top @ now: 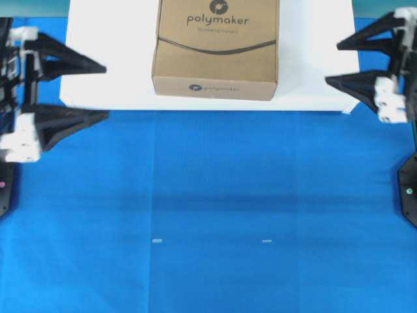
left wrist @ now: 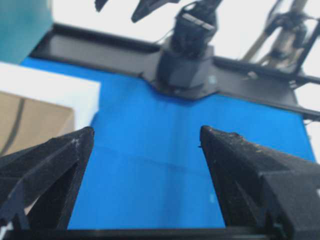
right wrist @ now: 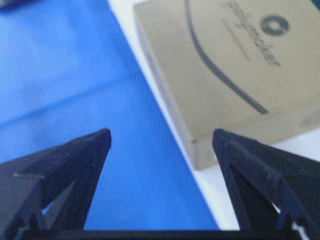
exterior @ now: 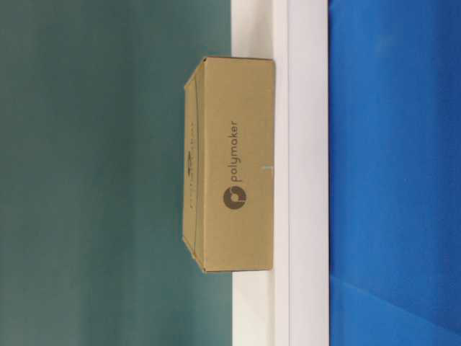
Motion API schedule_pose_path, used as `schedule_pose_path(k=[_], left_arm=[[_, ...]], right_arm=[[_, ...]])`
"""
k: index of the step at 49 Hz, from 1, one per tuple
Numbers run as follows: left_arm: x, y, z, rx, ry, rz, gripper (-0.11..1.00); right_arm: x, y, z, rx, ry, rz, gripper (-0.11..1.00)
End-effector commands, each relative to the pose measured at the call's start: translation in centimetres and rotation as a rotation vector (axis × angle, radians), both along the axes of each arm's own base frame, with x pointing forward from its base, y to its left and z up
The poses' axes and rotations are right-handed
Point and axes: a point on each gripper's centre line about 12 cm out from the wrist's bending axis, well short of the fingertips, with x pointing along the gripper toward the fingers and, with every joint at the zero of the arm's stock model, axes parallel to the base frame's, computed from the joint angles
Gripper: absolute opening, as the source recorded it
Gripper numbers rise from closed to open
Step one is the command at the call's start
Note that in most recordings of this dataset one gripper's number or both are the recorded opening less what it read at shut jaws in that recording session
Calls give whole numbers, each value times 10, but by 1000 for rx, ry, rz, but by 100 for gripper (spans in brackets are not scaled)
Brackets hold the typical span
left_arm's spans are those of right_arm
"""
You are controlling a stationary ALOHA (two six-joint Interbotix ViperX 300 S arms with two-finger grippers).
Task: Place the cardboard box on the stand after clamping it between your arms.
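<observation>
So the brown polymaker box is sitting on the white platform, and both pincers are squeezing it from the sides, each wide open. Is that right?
Not quite. The cardboard box does sit on the white stand, and both pincers are wide open, but neither touches it. In the overhead view the left pincer and the right pincer hang well clear of the box's sides, holding nothing.

Two black arms, each ending in a hand: left hand (top: 104,90) and right hand (top: 331,63), built of matte lattice framing, tapering to pointed black fingers (left wrist: 60,165). White fittings (top: 21,140) behind the fingers. Dark base plate (top: 409,195) carrying a small green light.
</observation>
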Motion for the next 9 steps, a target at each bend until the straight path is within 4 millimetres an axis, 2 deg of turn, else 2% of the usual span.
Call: schedule_pose_path(k=[1,9], left_arm=[[-8,-5,4,0,-15,-19,83],[-22,-7,-11,-1,83,-16,83]], right_arm=[[-4,12,6,-5,-44,32,97],[-13,26,-2,-25,-78,70,97]])
